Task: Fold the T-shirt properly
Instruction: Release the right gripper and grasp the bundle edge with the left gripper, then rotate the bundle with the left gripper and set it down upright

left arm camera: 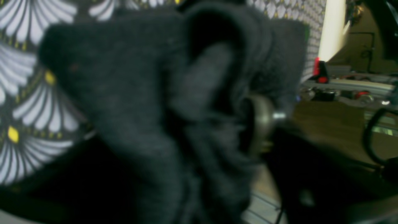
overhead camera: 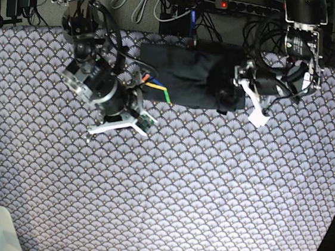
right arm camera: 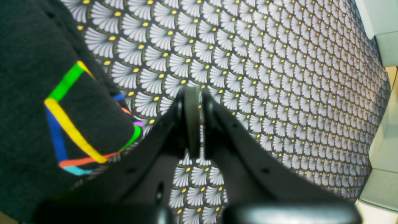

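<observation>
Your T-shirt (overhead camera: 191, 74) lies bunched into a dark strip at the far edge of the desk (overhead camera: 196, 194), between the two arms in the base view. Its rainbow print (overhead camera: 155, 87) shows at the end nearer your right arm, with orange, yellow and green lines in plain view on top of the fabric.

Your right pincer (right arm camera: 192, 121) is clenched, its two black fingers pressed together with nothing between them. It hangs over the bare patterned tablecloth (right arm camera: 279, 77), just beside the shirt and apart from it. In the right wrist view the shirt (right arm camera: 28, 102) fills the left side, and the print (right arm camera: 74, 124) sits on a folded corner of it, coloured lines forming a rough box shape.

Your left pincer (overhead camera: 243, 88) is at the other end of the shirt, right against the dark fabric. In the left wrist view the cloth (left arm camera: 140, 102) bulges up close to the lens, badly blurred, and a round metal pad (left arm camera: 261, 121) shows at its right edge, touching or very near a fold. You cannot tell from these views whether that pincer has gripped the fabric or stands released around it. The scalloped tablecloth (left arm camera: 34, 102) shows behind the shirt on the left.
</observation>
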`<action>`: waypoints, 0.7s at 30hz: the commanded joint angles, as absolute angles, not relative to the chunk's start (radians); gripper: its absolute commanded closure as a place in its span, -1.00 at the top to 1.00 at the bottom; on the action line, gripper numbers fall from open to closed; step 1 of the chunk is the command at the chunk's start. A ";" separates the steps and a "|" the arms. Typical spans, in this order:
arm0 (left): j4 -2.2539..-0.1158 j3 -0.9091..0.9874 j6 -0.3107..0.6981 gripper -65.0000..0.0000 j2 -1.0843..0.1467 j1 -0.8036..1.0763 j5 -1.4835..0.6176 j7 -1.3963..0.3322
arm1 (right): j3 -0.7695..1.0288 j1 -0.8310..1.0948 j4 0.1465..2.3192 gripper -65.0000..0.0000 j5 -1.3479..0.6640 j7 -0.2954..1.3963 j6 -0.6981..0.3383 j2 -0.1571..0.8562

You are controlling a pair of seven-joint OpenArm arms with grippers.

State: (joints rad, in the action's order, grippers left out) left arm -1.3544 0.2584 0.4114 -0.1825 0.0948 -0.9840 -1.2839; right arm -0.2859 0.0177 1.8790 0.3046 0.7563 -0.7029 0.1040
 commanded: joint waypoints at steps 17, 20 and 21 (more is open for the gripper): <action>-1.290 0.147 0.395 -0.98 -0.188 -0.050 -0.961 -1.316 | 0.145 -0.013 1.983 -1.00 0.298 0.733 -0.698 0.105; -1.290 0.099 0.395 -0.98 -0.186 -0.085 -0.961 -1.316 | 0.252 -0.019 1.985 -1.00 0.298 0.731 -0.698 0.105; -1.290 0.081 0.394 -0.98 -0.186 -0.097 -0.957 -1.316 | 0.282 -0.019 1.985 -1.00 0.298 0.731 -0.698 0.107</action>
State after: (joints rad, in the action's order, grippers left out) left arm -1.2751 0.0795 0.3897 -0.1844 -0.0708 -0.9302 -1.3212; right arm 0.2836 -0.0025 1.9640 0.3065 0.7559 -0.7029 0.0998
